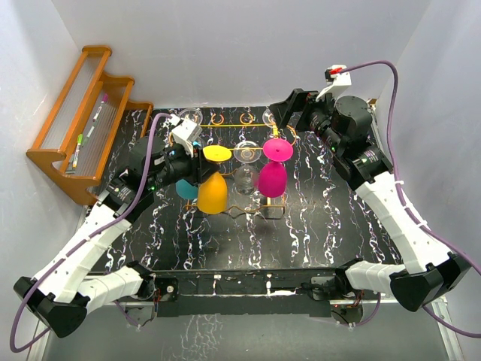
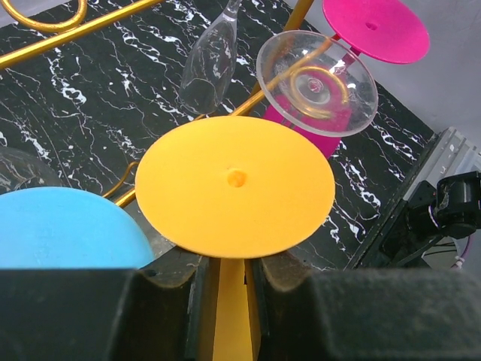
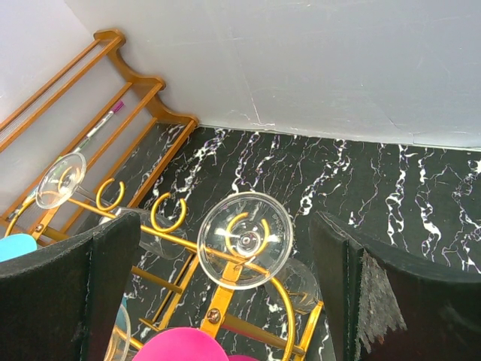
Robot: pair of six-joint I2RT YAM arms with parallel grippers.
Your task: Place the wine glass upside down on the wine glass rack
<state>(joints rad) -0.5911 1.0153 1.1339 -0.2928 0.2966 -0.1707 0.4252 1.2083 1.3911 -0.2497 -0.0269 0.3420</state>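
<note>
Left gripper (image 2: 229, 280) pinched on yellow wine glass (image 2: 234, 184) stem, right gripper (image 3: 224, 226) spread; clear glass (image 2: 316, 83) at 1 o'clock could be knocked.

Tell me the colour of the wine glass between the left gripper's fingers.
Yellow-orange wine glass, base and stem alike; the left wrist view shows it best.

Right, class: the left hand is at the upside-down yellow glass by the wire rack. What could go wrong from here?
1. The left hand straddles the yellow glass stem right under its foot; withdrawing crookedly might tug the glass off the wine glass rack.
2. The clear glass and blue glass sit close beside it; a sideways swing might knock them.
3. The open right hand hovers near another clear glass; drifting might bump it.
</note>
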